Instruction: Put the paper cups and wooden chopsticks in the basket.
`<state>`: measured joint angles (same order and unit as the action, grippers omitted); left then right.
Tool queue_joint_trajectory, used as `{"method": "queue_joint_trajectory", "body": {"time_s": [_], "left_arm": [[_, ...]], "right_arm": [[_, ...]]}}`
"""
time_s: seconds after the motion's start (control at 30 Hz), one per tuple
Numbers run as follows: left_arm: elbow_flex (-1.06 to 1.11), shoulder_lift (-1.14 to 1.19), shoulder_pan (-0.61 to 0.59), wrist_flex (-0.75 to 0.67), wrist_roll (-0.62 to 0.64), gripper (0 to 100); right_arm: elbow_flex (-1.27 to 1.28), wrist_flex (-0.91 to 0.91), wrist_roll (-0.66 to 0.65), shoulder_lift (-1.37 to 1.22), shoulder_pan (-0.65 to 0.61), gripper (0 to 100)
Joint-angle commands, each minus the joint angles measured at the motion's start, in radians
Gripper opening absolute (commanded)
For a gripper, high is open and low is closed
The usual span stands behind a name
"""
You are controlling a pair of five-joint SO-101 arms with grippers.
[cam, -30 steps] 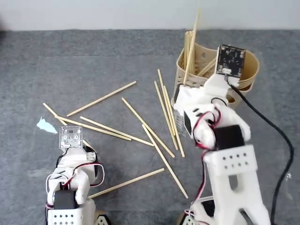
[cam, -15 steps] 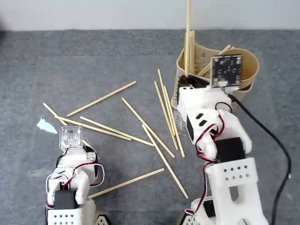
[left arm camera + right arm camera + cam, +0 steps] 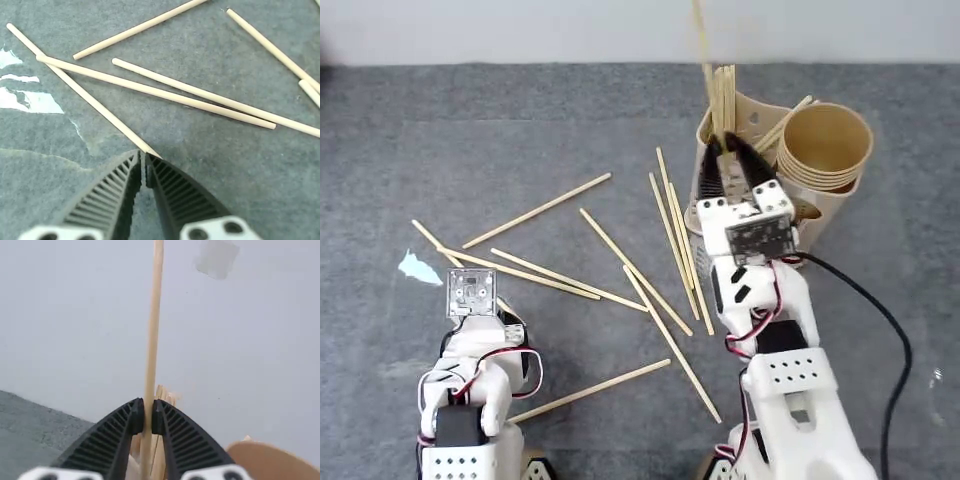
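My right gripper (image 3: 728, 147) hangs over the near rim of the tan basket (image 3: 752, 112), shut on a wooden chopstick (image 3: 706, 60) that stands nearly upright, its lower end among the sticks in the basket. The right wrist view has the same chopstick (image 3: 155, 315) pinched between the right gripper (image 3: 147, 409) fingers. A stack of paper cups (image 3: 825, 145) sits in the basket's right side. Several loose chopsticks (image 3: 615, 260) lie on the grey mat. My left gripper (image 3: 143, 156) is shut and empty, low over the mat, its tips at the end of one chopstick (image 3: 90, 97).
A small pale blue scrap (image 3: 417, 267) lies on the mat at the left, close to the left arm (image 3: 470, 292). A black cable (image 3: 880, 320) runs down the right side. The wall edge is just behind the basket.
The right arm has drawn back toward the front, so its wrist camera no longer hides the paper cups. The held chopstick has swung from leaning right, through upright, to leaning slightly left. The left arm has stayed put.
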<state>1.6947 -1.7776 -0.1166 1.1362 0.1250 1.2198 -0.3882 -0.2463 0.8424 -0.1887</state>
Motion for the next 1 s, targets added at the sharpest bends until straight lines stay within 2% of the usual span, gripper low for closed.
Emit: {"method": "queue_joint_trajectory", "body": {"time_s": [0.0,0.2,0.4,0.57,0.77,0.87,0.97], "left_arm": [[-0.008,0.003,-0.005,-0.017,-0.008,2],[-0.008,0.003,-0.005,-0.017,-0.008,2],[-0.008,0.003,-0.005,-0.017,-0.008,2],[-0.008,0.003,-0.005,-0.017,-0.008,2],[-0.008,0.003,-0.005,-0.017,-0.008,2],[-0.008,0.003,-0.005,-0.017,-0.008,2],[-0.008,0.003,-0.005,-0.017,-0.008,2]], "right_arm": [[-0.025,-0.033,0.057,0.015,0.042,0.8],[-0.063,-0.044,0.075,-0.101,0.082,0.8],[-0.1,-0.231,0.068,-0.291,0.082,0.8],[-0.133,-0.243,0.075,-0.418,0.082,0.8],[-0.104,-0.199,0.075,-0.41,0.081,2.8],[-0.092,-0.13,0.078,-0.369,0.076,8.5],[-0.091,-0.041,0.133,-0.305,0.081,7.7]]}}
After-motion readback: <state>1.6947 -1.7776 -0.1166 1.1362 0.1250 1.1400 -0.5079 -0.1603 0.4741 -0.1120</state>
